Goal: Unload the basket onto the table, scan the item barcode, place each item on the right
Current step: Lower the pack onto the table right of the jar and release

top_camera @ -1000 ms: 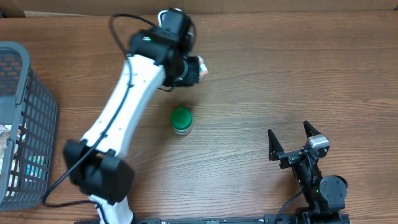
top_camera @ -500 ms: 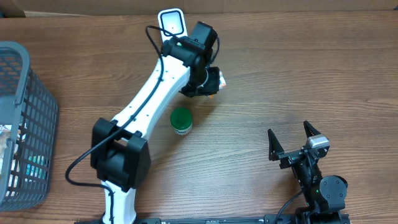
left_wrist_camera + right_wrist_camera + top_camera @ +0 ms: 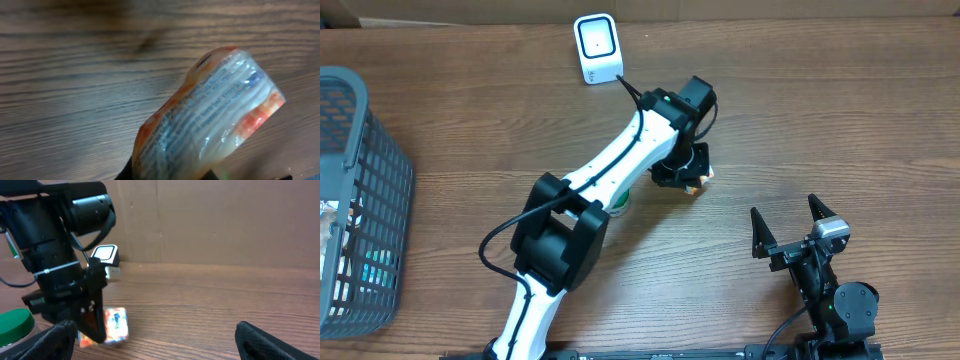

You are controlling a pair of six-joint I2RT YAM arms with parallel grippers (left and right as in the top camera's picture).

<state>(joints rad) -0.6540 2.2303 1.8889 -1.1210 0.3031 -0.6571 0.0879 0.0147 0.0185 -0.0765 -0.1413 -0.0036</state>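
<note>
Since the earlier overhead pictures the left arm has swung away from the scanner (image 3: 597, 48) at the far edge of the table (image 3: 840, 110). It now reaches out over the middle of the table, and the scanner, once partly hidden under the wrist, shows in full. The left gripper (image 3: 692, 180) points down with the packet (image 3: 703, 179) between its fingers, well apart from the scanner.

In the left wrist view the packet fills about a quarter of the frame. We see a clear wrapper with orange ends and rows of fine print, tilted up to the right over the wood grain, its lower end sunk between the dark fingers. In the right wrist view the packet sits low at the table surface and seems to touch it, with one black finger across its near side.

The jaws stand narrow about the packet. With the fingers mostly hidden, we cannot tell whether they are pinching it or merely flanking it.

A green-lidded jar (image 3: 623, 206) stands just beside the forearm, mostly covered by it in the overhead view. The grey basket (image 3: 375, 170) sits at the left edge.

The right gripper (image 3: 788, 224) has not moved. It rests near the front right of the table, its jaws spread wide with nothing between them.
</note>
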